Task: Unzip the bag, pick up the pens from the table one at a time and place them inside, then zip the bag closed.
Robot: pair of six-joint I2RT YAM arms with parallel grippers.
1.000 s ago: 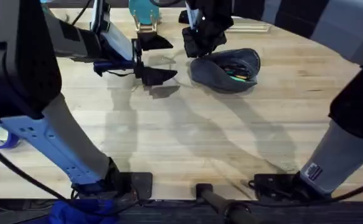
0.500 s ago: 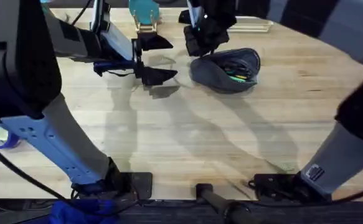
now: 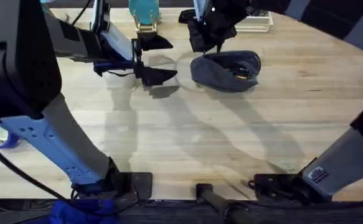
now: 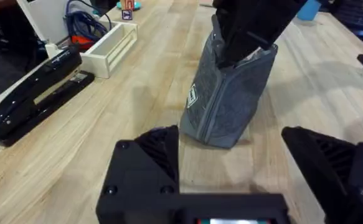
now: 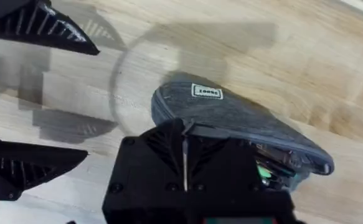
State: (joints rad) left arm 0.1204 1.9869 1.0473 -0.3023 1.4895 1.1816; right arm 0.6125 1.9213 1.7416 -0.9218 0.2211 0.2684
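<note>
Risen slightly toward 12 o'clock, my right jaws (image 3: 207,38) stay clenched above the grey felt pouch (image 3: 226,70); my left jaws (image 3: 154,59) hang released at its 9 o'clock.

Over the last second we see the right gripper (image 3: 209,38) shift slightly up and toward the far edge of the table (image 3: 169,143), at the far side of the bag (image 3: 226,70). Less of the opening shows in the overhead view: fewer coloured items are visible inside. The right arm's forearm has swung out toward the right edge of the overhead view.
</note>
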